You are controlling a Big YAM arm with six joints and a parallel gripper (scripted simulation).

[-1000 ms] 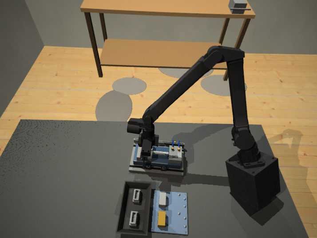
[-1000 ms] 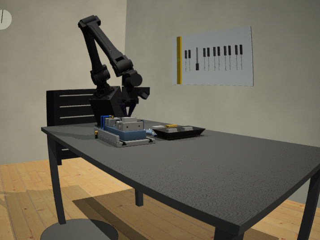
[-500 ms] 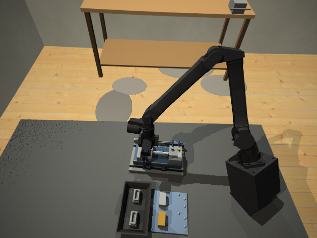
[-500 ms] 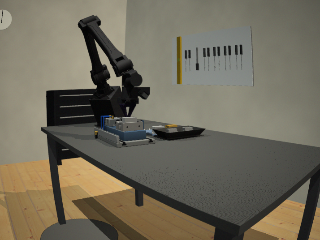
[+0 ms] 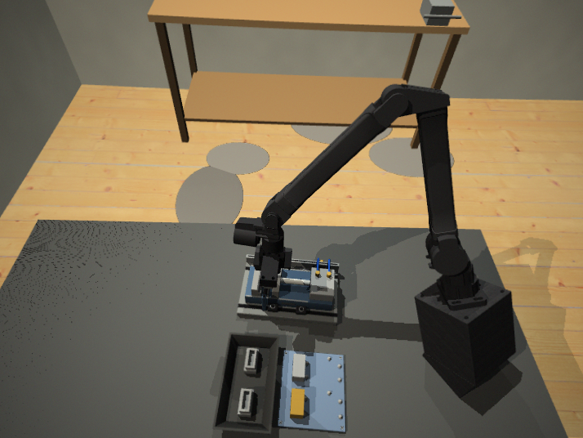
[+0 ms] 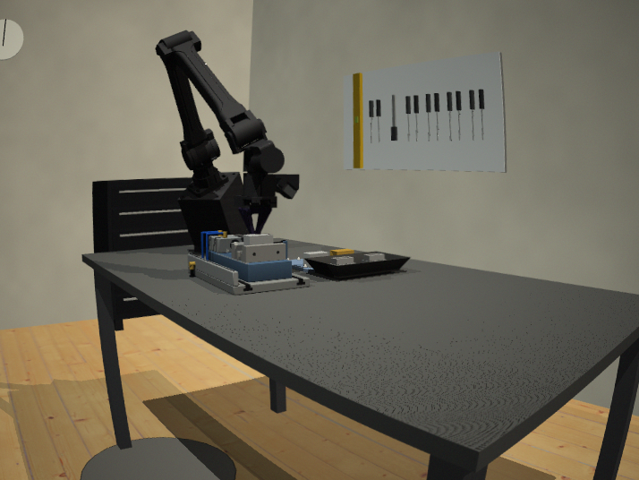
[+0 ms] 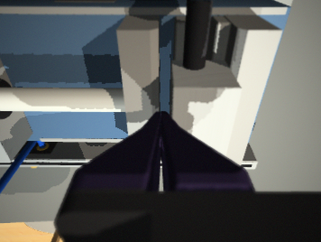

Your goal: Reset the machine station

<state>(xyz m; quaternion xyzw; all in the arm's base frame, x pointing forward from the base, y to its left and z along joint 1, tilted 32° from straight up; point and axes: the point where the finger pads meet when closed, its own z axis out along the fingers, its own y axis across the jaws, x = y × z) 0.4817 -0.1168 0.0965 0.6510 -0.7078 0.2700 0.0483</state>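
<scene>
Apparently, from above, the fingers (image 5: pixel 264 304) (image 6: pixel 256 232) are lowered over the vise (image 5: pixel 291 300) (image 6: pixel 268 270) (image 7: pixel 54 41); in the wrist view they are closed together, empty, beside the gray blank (image 6: pixel 258 237) (image 7: pixel 209 122), which could be skewed by an off-centre push.

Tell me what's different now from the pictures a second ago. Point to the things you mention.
Nothing visibly changed. The arm stands in the same pose, with the shut fingers (image 6: pixel 256 232) over the vise (image 5: pixel 301 301) (image 6: pixel 268 270) and nothing taken hold of or let go. Both finished parts stayed in the black outfeed tray (image 5: pixel 222 391) (image 6: pixel 355 270), and the gray blank (image 5: pixel 299 366) and brass blank (image 5: pixel 296 403) (image 6: pixel 341 252) stayed on the infeed plate (image 5: pixel 320 414).
</scene>
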